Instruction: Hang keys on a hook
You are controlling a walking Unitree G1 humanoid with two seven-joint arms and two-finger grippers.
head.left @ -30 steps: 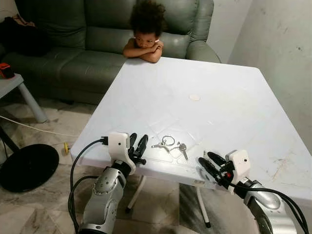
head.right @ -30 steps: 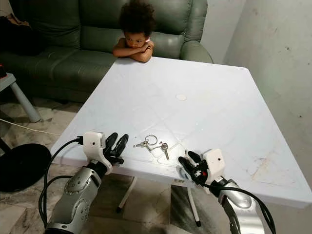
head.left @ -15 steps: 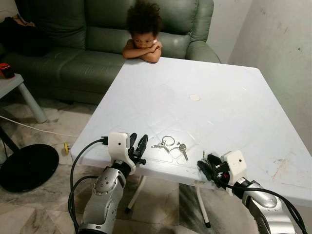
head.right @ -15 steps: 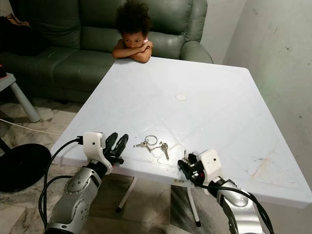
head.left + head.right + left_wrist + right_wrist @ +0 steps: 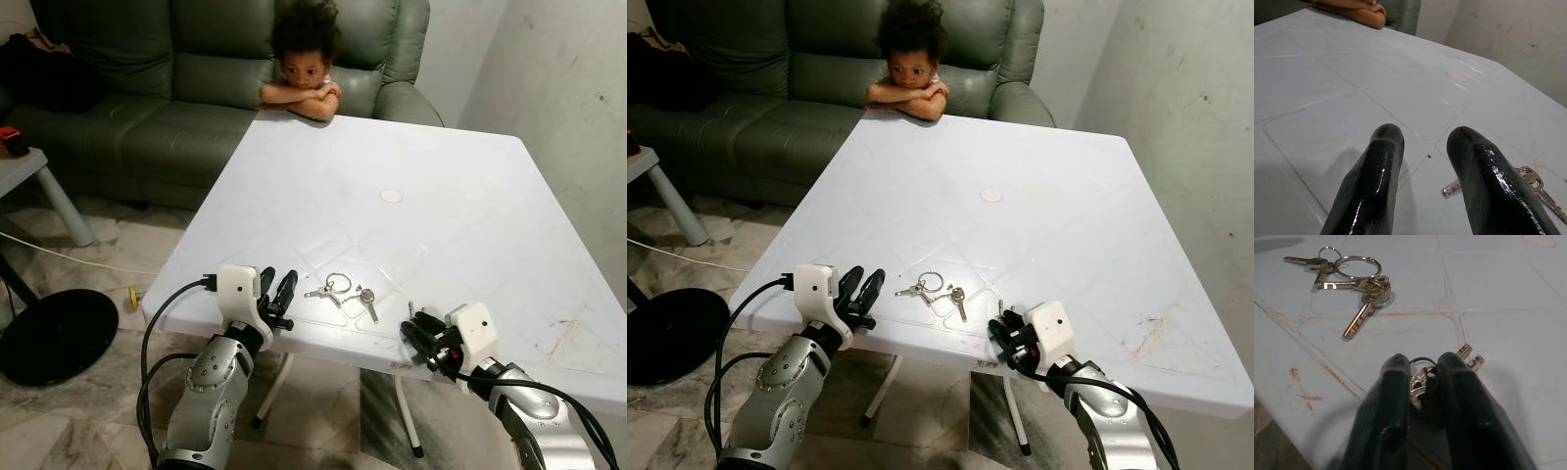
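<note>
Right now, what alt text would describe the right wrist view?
The right tool's fingers are still apart around a small bunch of keys just above the white table. A second bunch of keys on a ring lies flat on the table beyond it.

White table [image 5: 460, 225], a person [image 5: 304, 73] leaning at its far edge, green sofa [image 5: 147, 88] behind.

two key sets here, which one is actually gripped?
Neither yet: the small set is between the right pincer's open fingers at the table's near edge. The ring bunch lies loose on the table.
</note>
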